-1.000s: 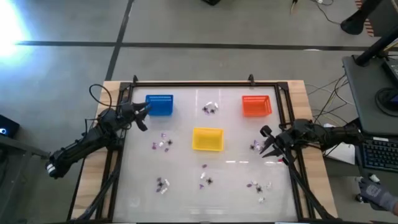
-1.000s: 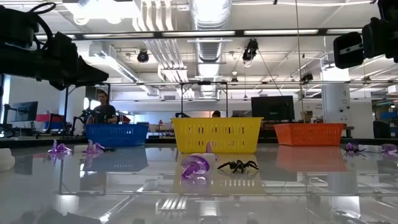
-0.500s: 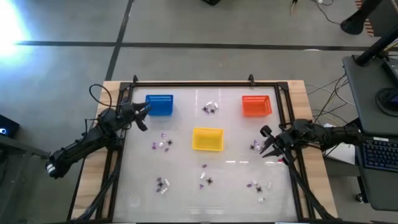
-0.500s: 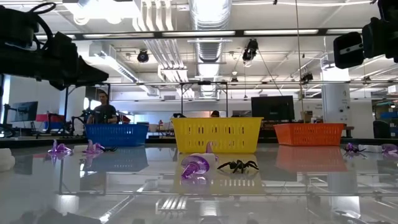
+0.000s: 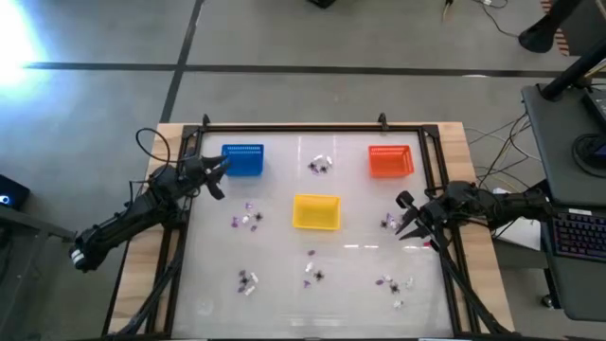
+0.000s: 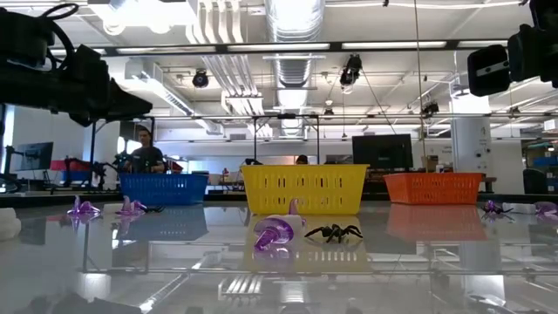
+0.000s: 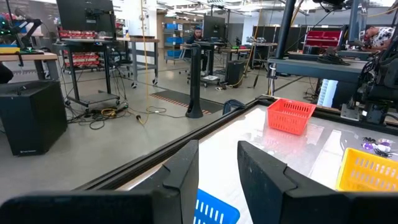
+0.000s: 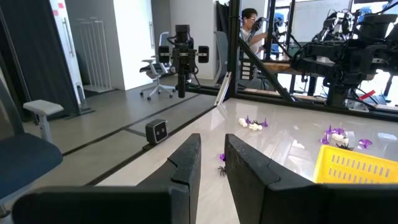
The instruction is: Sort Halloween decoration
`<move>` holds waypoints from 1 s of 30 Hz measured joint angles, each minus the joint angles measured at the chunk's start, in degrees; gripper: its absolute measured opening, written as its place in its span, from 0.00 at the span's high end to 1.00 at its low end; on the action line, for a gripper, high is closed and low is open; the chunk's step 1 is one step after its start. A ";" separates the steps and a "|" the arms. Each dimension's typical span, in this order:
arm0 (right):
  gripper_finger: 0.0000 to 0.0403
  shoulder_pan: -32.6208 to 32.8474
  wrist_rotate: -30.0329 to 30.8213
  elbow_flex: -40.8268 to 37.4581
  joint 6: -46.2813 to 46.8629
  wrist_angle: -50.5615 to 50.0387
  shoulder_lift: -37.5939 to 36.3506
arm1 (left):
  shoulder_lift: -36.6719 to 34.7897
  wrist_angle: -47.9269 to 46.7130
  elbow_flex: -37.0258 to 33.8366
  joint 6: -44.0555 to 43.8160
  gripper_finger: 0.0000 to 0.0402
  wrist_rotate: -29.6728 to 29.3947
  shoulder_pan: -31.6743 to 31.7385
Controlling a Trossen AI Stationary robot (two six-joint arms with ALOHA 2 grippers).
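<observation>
High view: a small trinket cluster is seen just beside the right gripper, toward the yellow basket. Both grippers' jaws are seen slightly parted, holding nothing; the left gripper is placed by the blue basket.

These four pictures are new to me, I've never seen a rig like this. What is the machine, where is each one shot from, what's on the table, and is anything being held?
Two dark robot arms work at a table. One picture looks straight down, one looks level across the tabletop, and two come from cameras on the wrists. The left gripper hangs beside the blue basket; the right gripper is near the table's right edge. Both have a gap between their fingers with nothing in it. A yellow basket and an orange basket also stand there, with tiny trinkets scattered in small groups, among them a black spider.
</observation>
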 joint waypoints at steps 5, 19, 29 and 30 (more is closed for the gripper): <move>0.84 -0.01 -0.01 0.01 0.01 0.00 0.00 | 0.01 0.00 0.00 0.00 0.77 0.00 0.00; 0.84 0.00 3.76 -0.04 -2.03 0.41 0.00 | 0.00 0.00 0.00 -0.02 0.77 0.00 -0.02; 0.84 0.00 4.48 -0.15 -1.14 1.74 0.00 | -0.01 0.02 0.00 0.00 0.77 0.00 -0.01; 0.84 0.00 4.48 -0.15 -1.06 1.86 0.00 | 0.01 0.02 -0.01 -0.01 0.77 0.01 -0.01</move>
